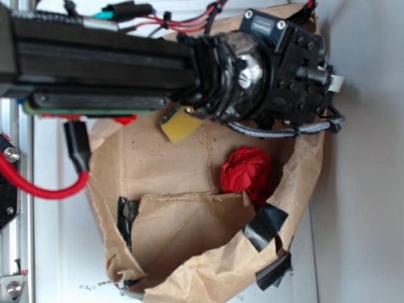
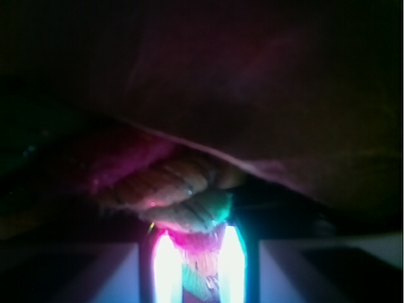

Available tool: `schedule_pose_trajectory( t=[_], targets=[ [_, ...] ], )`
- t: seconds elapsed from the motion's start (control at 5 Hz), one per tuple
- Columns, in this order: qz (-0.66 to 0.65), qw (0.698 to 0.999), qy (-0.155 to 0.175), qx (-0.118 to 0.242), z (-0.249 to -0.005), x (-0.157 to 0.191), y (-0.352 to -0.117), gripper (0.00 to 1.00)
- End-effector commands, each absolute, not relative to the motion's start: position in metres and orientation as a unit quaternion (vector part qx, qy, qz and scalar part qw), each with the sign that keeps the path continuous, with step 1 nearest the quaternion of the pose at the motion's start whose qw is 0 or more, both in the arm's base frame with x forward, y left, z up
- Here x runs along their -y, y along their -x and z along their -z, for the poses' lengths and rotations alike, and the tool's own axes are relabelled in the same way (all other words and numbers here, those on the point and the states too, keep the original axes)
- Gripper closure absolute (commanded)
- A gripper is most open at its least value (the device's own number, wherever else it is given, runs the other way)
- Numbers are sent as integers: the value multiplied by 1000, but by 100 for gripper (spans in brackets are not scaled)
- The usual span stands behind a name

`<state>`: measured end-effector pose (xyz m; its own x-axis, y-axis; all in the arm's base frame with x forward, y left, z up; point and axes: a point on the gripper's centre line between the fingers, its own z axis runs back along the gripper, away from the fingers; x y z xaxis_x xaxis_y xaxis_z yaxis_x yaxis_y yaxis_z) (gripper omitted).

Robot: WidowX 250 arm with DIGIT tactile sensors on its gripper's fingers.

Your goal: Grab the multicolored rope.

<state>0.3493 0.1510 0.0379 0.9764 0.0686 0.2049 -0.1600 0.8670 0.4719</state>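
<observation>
In the wrist view the multicolored rope [image 2: 183, 189], thick and twisted with pink-red, pale and green strands, lies close in front of the camera in the dark. One stretch of it runs down between the two glowing fingers [image 2: 165, 268]. My gripper [image 2: 199, 268] is shut on that stretch. In the exterior view the black arm and wrist [image 1: 265, 69] reach over the top of a brown paper bag [image 1: 183, 252]. The rope and the fingertips are hidden under the arm there.
A red cloth ball [image 1: 247, 172] lies inside the bag on the right. A yellow sponge corner [image 1: 180, 126] pokes out below the arm. Black tape patches [image 1: 265, 227] hold the bag's torn rim. A red cable [image 1: 44, 186] loops at the left by the metal frame.
</observation>
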Motion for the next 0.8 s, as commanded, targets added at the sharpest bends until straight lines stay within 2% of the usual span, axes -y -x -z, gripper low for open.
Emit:
schedule_pose_trajectory(
  t=[0.0,0.4,0.6],
  targets=[
    [-78,959,-248,113,-45,-178,-342,100],
    [-28,974,-148,172,-121,-132,-305,100],
    [-11,974,-124,190,-145,-117,-292,100]
  ],
)
